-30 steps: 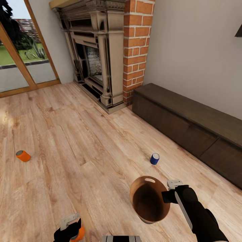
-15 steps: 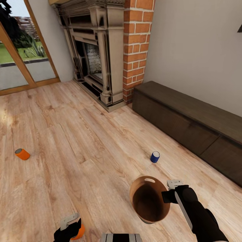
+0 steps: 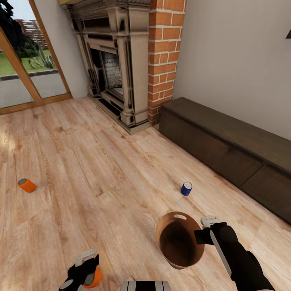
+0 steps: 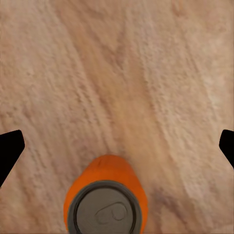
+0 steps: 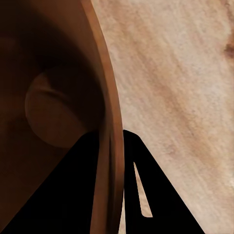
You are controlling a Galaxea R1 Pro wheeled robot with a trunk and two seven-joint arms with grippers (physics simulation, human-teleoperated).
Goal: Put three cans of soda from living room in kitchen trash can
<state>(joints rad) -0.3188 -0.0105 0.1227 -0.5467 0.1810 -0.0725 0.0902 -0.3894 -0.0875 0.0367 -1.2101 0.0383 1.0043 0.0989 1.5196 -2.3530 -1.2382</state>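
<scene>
My right gripper point(image 3: 203, 233) is shut on the rim of the tash can point(image 3: 178, 241), a round bin with a brown inside, held low at the head view's front right. In the right wrist view the fingers point(image 5: 141, 170) pinch the bin's rim point(image 5: 111, 117). My left gripper point(image 3: 83, 268) hangs open over an upright orange can of soda point(image 3: 94, 279); the left wrist view looks down on that can's grey top point(image 4: 107, 212), with the fingertips point(image 4: 9, 148) far apart. A blue can point(image 3: 186, 188) stands on the floor beyond the bin. Another orange can point(image 3: 27, 185) stands at the far left.
Light wood plank floor point(image 3: 101, 169) stretches ahead. A long dark wood cabinet point(image 3: 226, 149) runs along the right wall. The brick fireplace point(image 3: 125, 64) stands at the back, with a glass door point(image 3: 24, 72) to its left.
The head camera tipped slightly at first. My left gripper has shifted a little forward and tilted, so more of the orange can shows beside it. The right gripper and bin stayed put.
</scene>
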